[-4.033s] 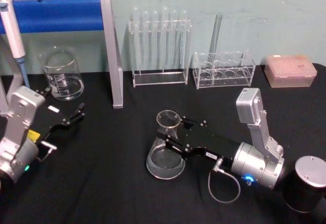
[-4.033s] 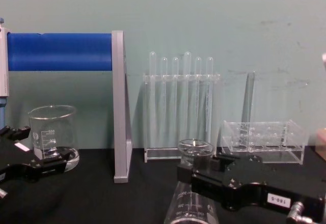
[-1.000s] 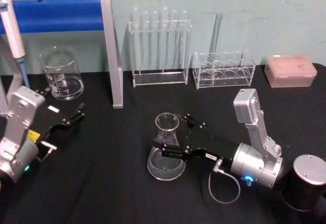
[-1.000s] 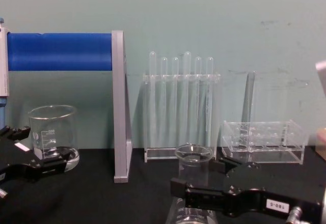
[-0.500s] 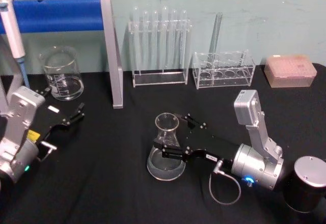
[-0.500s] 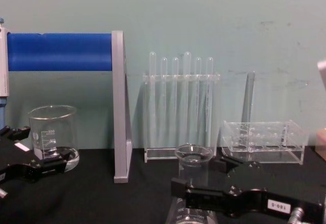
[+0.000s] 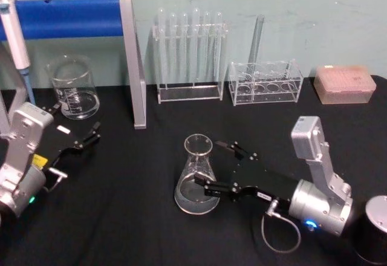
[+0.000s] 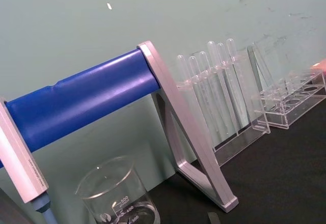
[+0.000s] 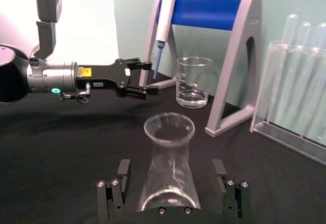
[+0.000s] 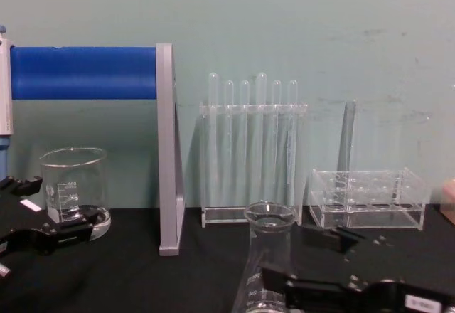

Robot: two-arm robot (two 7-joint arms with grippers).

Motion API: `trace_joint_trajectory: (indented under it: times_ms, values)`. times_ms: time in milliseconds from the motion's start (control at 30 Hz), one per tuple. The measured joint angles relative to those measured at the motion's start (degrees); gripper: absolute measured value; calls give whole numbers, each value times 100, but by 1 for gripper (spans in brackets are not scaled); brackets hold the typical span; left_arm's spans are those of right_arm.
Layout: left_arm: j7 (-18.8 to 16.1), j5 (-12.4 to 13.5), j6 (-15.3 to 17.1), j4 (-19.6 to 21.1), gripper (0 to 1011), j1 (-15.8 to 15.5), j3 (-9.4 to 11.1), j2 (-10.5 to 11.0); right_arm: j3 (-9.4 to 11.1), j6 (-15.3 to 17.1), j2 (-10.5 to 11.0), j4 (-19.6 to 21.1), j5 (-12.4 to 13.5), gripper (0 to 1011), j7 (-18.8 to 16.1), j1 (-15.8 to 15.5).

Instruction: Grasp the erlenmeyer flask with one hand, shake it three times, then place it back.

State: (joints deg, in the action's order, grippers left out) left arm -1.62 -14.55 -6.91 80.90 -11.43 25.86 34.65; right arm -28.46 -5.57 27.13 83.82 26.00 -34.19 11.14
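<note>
**Erlenmeyer flask upright on tabletop, right claw open around it**

Erlenmeyer flask (image 7: pixel 197 174) stands upright on the black tabletop (image 7: pixel 133 217), near the middle, in front of the test tube rack. Clear glass, wide base down, flared rim up. No tilt visible in the head, chest or right wrist view.

Right claw (image 7: pixel 213 168) sits just to the robot's right of the flask, fingers spread wide, one on each side of the flask's lower body. In the right wrist view the flask (image 9: pixel 168 165) stands between the two fingers (image 9: pixel 120 175) with a gap on both sides, so no grip. Contact at the base edge: can't tell.

Left claw (image 7: pixel 89 138) is parked at the left edge of the tabletop, well apart from the flask, pointing toward the beaker. Fingers look wide open, holding nothing.

Around the flask:
- Glass beaker (image 7: pixel 74 87) at back left, under the blue pipette stand (image 7: pixel 72 17).
- Pipette (image 7: pixel 13 33) hangs on the stand's left end.
- Test tube rack (image 7: pixel 188 54) with upright tubes at back centre.
- Low clear rack (image 7: pixel 265 81) to its right, one tall tube standing in it.
- Pink tip box (image 7: pixel 344 84) at back right.
</note>
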Motion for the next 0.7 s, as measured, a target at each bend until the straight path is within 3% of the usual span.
trace_joint_trajectory:
  times_ms: [267, 400, 533, 700]
  values:
    - [0, 0, 0, 0, 1001, 0, 0, 0, 246, 27, 208, 285, -2, 1000, 257, -365]
    - [0, 0, 0, 0, 1001, 0, 0, 0, 531, 30, 234, 411, 42, 1000, 549, -604]
    - [0, 0, 0, 0, 1001, 0, 0, 0, 756, -19, 142, 465, 82, 1000, 840, -735]
    - [0, 0, 0, 0, 1001, 0, 0, 0, 1161, 13, -245, 469, 259, 1000, 1394, -817]
